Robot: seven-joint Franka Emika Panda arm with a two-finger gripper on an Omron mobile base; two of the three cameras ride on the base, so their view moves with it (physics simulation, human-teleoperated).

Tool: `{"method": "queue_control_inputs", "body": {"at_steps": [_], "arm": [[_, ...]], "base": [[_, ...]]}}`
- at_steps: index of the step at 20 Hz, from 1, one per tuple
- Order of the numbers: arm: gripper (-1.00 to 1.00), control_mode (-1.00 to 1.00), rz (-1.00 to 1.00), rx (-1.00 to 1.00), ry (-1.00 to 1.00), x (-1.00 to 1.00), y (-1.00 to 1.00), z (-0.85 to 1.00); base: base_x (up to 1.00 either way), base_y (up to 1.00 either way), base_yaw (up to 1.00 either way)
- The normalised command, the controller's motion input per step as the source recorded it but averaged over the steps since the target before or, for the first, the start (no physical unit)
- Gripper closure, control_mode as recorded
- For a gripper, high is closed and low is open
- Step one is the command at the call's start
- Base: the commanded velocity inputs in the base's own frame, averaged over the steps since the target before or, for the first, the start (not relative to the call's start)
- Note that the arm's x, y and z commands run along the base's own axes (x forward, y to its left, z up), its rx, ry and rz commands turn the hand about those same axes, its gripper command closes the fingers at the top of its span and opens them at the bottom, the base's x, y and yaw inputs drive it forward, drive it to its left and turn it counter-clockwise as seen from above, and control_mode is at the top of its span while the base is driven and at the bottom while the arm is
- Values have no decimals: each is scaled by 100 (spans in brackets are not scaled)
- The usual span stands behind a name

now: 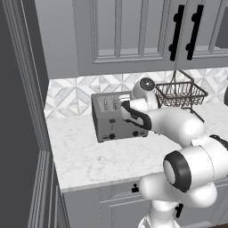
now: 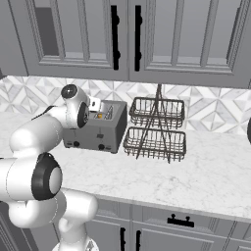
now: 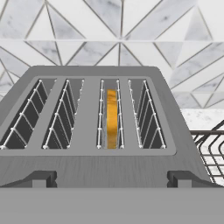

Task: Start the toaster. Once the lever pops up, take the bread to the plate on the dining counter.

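The grey four-slot toaster [image 1: 111, 122] [image 2: 100, 132] stands at the back of the marble worktop, against the tiled wall. The bread [image 3: 112, 118] sits upright in the third slot from the left, showing its orange-brown crust edge, which also peeks out as a small orange spot [image 2: 99, 116]. My gripper [image 3: 111, 180] [image 2: 97, 110] hovers just above the toaster's top, open, with its fingertips [image 3: 41, 178] wide apart and nothing between them. My arm partly covers the toaster's front; two round knobs [image 1: 111, 136] show low on it. The plate and the dining counter are out of view.
A two-tier dark wire basket rack [image 2: 157, 130] [image 1: 180, 93] stands right beside the toaster. Grey upper cabinets with black handles [image 2: 115, 37] hang overhead. A tall dark panel [image 1: 20, 111] closes the worktop's left end. Bare marble [image 1: 89, 156] lies before the toaster.
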Motion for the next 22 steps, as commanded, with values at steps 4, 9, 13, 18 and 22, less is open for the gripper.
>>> {"method": "queue_control_inputs", "body": {"at_steps": [4, 9, 13, 18, 22], "arm": [[-100, -100, 0, 0, 0, 0, 0, 0], [-100, -100, 0, 0, 0, 0, 0, 0], [-100, -100, 0, 0, 0, 0, 0, 0], [-100, -100, 0, 0, 0, 0, 0, 0], [-100, -100, 0, 0, 0, 0, 0, 0]], "base": [[0, 0, 0], [0, 0, 0], [0, 0, 0], [0, 0, 0], [0, 0, 0]]}}
